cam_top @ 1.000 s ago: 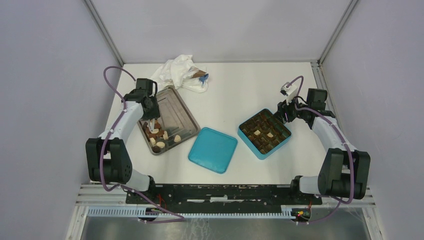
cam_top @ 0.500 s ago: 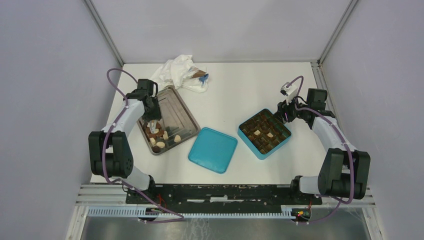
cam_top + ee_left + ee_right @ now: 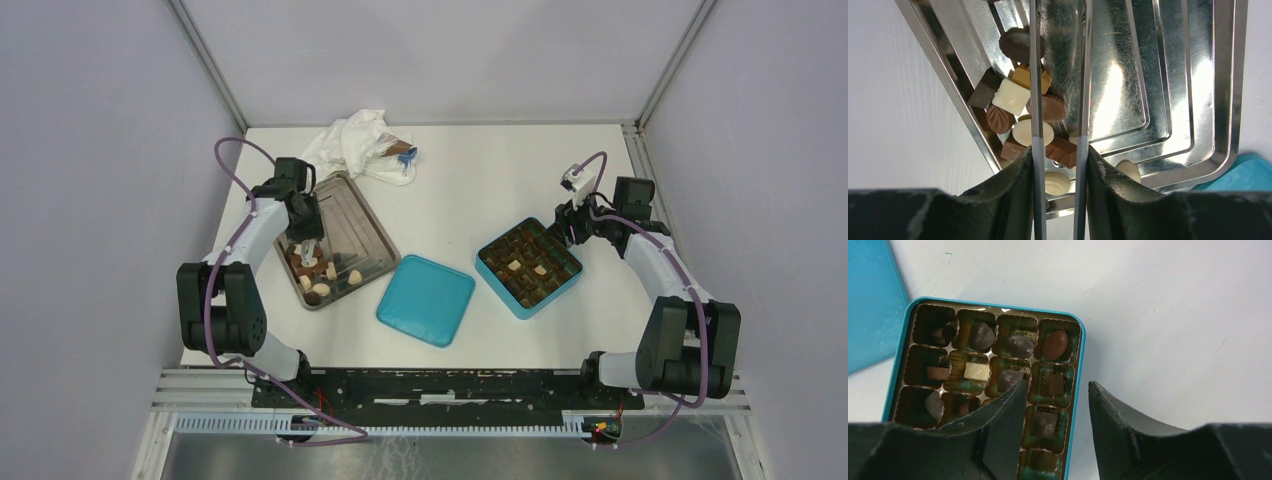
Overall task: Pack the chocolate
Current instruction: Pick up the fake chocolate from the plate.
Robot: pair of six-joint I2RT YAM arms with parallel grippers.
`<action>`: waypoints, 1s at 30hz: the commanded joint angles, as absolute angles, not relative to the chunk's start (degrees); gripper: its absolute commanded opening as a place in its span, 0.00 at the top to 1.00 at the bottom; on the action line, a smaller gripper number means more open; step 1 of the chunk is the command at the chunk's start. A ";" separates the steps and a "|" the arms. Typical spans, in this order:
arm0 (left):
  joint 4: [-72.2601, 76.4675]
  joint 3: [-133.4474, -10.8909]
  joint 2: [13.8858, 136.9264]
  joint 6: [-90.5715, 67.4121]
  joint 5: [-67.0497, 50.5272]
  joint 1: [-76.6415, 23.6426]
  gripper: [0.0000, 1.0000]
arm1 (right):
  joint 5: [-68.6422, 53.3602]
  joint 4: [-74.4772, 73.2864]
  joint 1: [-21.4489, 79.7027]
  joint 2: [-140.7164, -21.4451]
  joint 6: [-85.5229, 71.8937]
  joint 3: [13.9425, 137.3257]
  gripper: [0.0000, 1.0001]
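Observation:
Loose chocolate (image 3: 318,272) in dark, mid-brown and cream pieces lies heaped at the near end of a steel tray (image 3: 355,225). My left gripper (image 3: 304,238) hangs over that heap, shut on thin metal tongs (image 3: 1036,75). The tong blades straddle a few pieces (image 3: 1010,96), and their tips run out of the left wrist view. The left gripper (image 3: 1059,152) presses both blades. The teal box (image 3: 497,278) holds several chocolates (image 3: 1055,344) in its cups. My right gripper (image 3: 1055,387) stands open above the box's right rim (image 3: 1079,365), with nothing between its fingers.
The teal lid (image 3: 426,299) lies flat between tray and box. A crumpled white bag (image 3: 360,143) sits at the back left, touching the tray's far corner. Grey walls close in on both sides of the table.
The left arm's lower links have shifted slightly while its gripper stays over the chocolate heap, and the tongs have narrowed a little. The right arm has not moved.

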State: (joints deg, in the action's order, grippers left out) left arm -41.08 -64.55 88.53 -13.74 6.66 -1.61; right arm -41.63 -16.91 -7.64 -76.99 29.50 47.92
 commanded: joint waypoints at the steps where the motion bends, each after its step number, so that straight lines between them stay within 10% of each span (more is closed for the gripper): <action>1: -40.43 -66.75 88.29 -10.97 4.92 -1.27 0.59 | -43.23 -16.35 -7.84 -77.26 30.32 48.25 0.45; 25: -41.18 -68.29 90.86 -11.03 5.15 -1.27 0.58 | -43.59 -16.52 -7.82 -77.17 30.32 48.34 0.45; 30: -41.22 -68.20 90.10 -11.04 4.46 -1.27 0.78 | -43.73 -16.65 -7.82 -77.04 30.31 48.34 0.46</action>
State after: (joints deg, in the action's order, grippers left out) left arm -41.60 -65.98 90.87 -13.74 5.69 -1.61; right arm -42.33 -17.30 -7.64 -76.99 29.85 47.92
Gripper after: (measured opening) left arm 0.425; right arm 0.546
